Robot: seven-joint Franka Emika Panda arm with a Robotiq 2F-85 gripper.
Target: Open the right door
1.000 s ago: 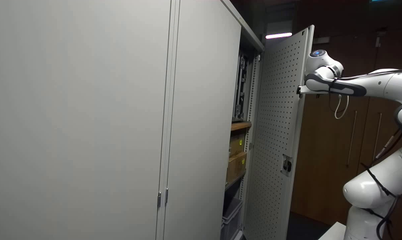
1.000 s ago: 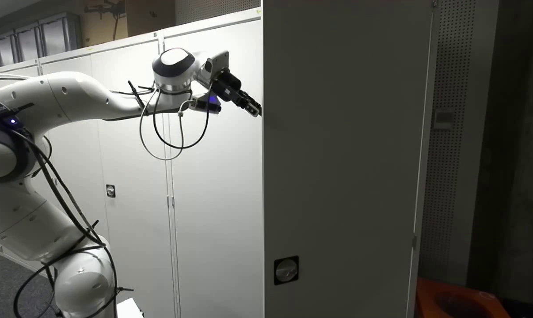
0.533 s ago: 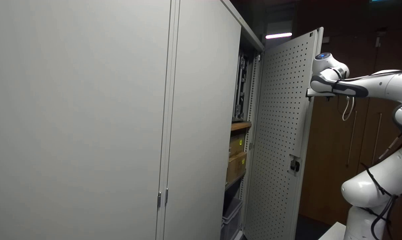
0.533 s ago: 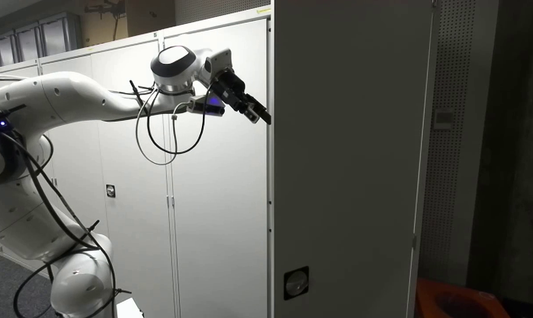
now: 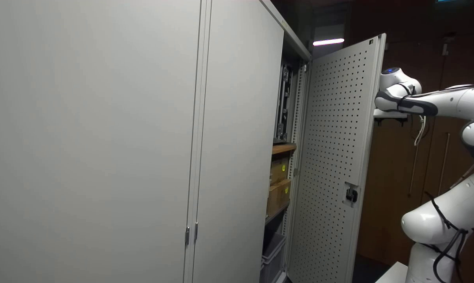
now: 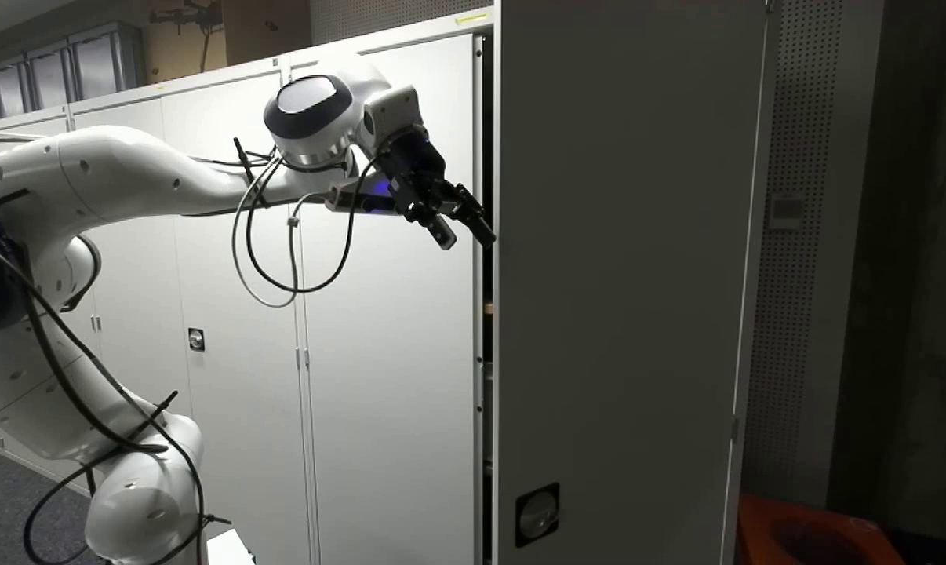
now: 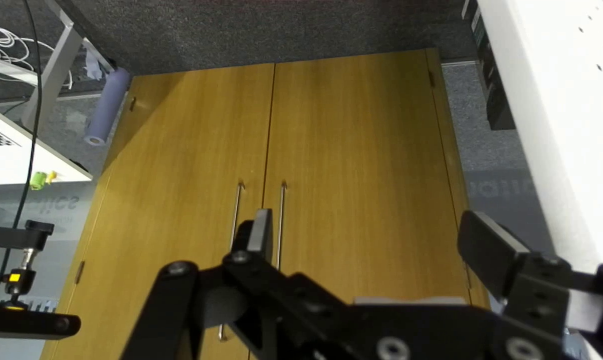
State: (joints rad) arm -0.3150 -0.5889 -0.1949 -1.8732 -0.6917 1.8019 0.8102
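Note:
The right door (image 5: 331, 157) stands well open in both exterior views, its perforated inner face and dark latch (image 5: 351, 195) showing. Its plain outer face (image 6: 622, 275) carries a round lock (image 6: 537, 514). My gripper (image 6: 467, 239) is open by the door's free edge, fingers spread and angled down, with one fingertip close to that edge. I cannot tell whether it touches. In the wrist view my gripper (image 7: 366, 225) has nothing between its fingers, and the white perforated door (image 7: 566, 125) lies just beyond the right-hand finger.
The cabinet holds cardboard boxes (image 5: 279, 192) and plastic bins (image 5: 274, 255). Closed grey doors (image 5: 103, 137) with small handles adjoin it. A wooden cabinet (image 7: 351, 140) with long handles stands behind the arm. An orange object (image 6: 810, 534) lies beyond the door. Cables hang from the arm.
The right door has swung further open. My gripper has turned and dropped a little, following the door's edge, and its spread fingers now show more clearly.

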